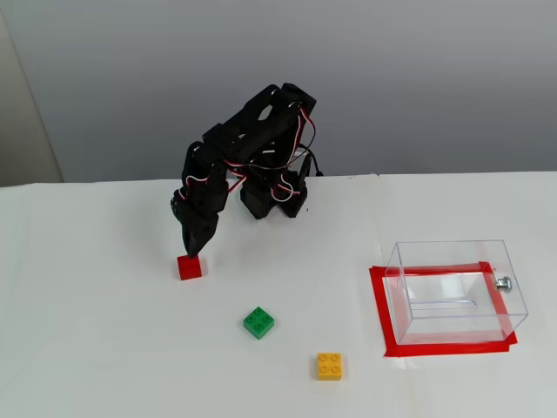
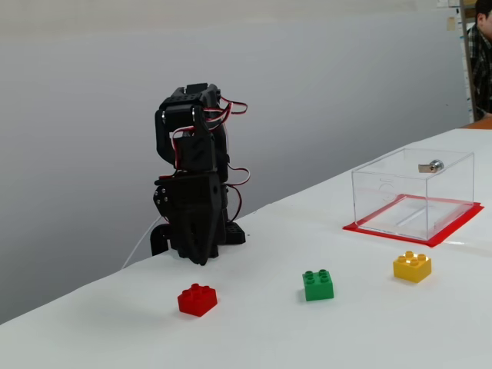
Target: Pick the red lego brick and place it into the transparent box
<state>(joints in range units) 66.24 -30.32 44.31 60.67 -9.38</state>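
Three bricks lie on the white surface (image 1: 87,348), and all of them show in both fixed views. Furthest to the left in both is the red brick (image 1: 189,266) (image 2: 197,299), flat on the surface with its studs up. The pincer (image 1: 190,250) (image 2: 201,260) of the black arm (image 1: 252,148) (image 2: 192,154) points down above it. In the higher fixed view its tip seems to be at the far edge of the red brick; in the lower fixed view the tip hangs above the brick and behind it, with a clear gap, so they do not touch. The jaws look pressed together into one dark point and hold nothing.

To the right comes the green brick (image 1: 258,322) (image 2: 318,284), well apart from the red one. The yellow brick (image 1: 329,366) (image 2: 412,266) lies further right and nearer to the camera in the higher fixed view.

At the far right stands the box (image 1: 452,292) (image 2: 411,192), clear and with no brick inside. It stands on a rectangle of red tape (image 1: 379,313) (image 2: 461,224). A small metal knob (image 1: 503,282) (image 2: 435,165) is on its right wall in the higher fixed view.
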